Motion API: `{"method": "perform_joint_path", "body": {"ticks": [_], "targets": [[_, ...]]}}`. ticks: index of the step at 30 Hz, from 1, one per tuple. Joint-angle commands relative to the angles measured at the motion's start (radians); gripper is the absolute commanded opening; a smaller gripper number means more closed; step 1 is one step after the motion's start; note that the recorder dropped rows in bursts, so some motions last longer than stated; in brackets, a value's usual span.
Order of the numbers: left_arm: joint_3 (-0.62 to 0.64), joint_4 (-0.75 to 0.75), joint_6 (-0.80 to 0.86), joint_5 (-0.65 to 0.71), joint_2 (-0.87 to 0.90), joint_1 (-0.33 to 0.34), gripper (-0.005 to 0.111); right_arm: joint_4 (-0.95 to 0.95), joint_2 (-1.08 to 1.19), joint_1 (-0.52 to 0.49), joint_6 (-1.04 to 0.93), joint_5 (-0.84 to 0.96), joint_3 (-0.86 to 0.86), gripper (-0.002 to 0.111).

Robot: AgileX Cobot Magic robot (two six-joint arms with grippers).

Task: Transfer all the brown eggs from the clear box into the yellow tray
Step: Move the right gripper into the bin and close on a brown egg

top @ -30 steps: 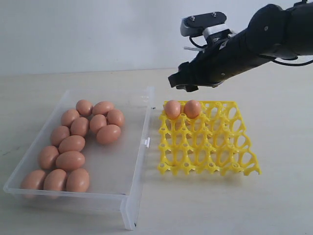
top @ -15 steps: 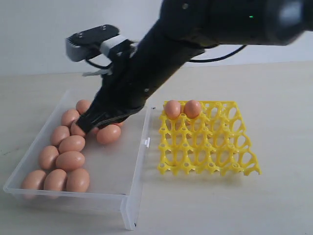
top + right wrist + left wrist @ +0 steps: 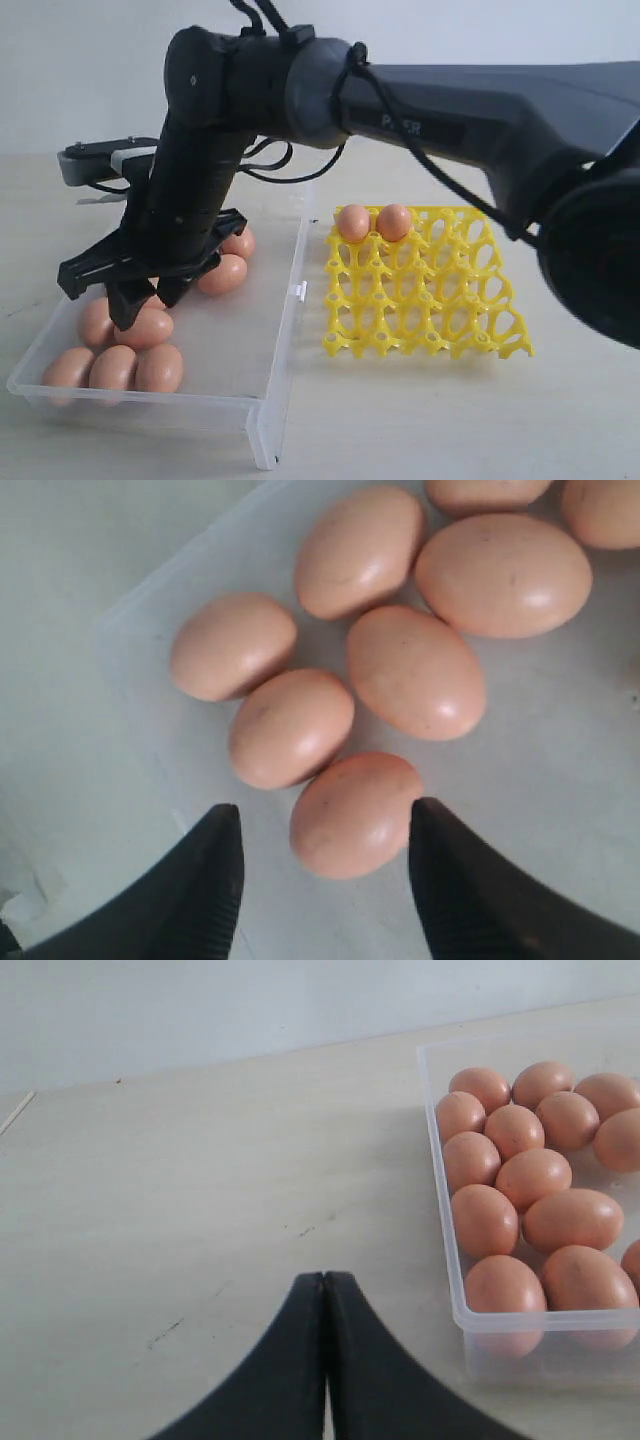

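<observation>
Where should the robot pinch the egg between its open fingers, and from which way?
Probably from straight above: the egg lies on its side in the clear box, so the right gripper, open around it, should pinch its rounded sides at the widest middle. Both sides look free; a neighbouring egg sits close only beyond it.

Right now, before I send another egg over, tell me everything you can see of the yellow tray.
The yellow tray is a bright yellow, plastic-looking openwork grid of round cups with raised pegs between them. It lies flat on the pale table, just right of the clear box, with what looks like a narrow gap between the two. Two brown eggs sit side by side in the two leftmost cups of its far row. Every other cup is empty, and nothing else touches it.
</observation>
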Motion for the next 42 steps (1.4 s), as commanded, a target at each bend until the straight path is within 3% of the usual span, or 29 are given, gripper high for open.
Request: {"method": "perform_joint_path", "body": {"ticks": [1,11,30,33,37,42], "targets": [[-0.004,-0.005,-0.003,-0.006,-0.006,-0.005,0.0,-0.008,0.072,0.002,0.097,0.027,-0.058,0.051],[-0.004,-0.005,-0.003,-0.006,-0.006,-0.005,0.0,-0.008,0.15,0.002,0.199,0.027,-0.079,0.051],[-0.004,-0.005,-0.003,-0.006,-0.006,-0.005,0.0,-0.006,0.185,0.008,0.204,0.043,-0.079,0.055],[-0.004,-0.005,-0.003,-0.006,-0.006,-0.005,0.0,-0.008,0.185,0.008,0.196,0.05,-0.079,0.041],[-0.004,-0.005,-0.003,-0.006,-0.006,-0.005,0.0,-0.01,0.18,0.008,0.115,0.054,-0.079,0.0],[-0.004,-0.005,-0.003,-0.006,-0.006,-0.005,0.0,-0.012,0.138,0.008,0.054,0.048,-0.079,0.0]]}}
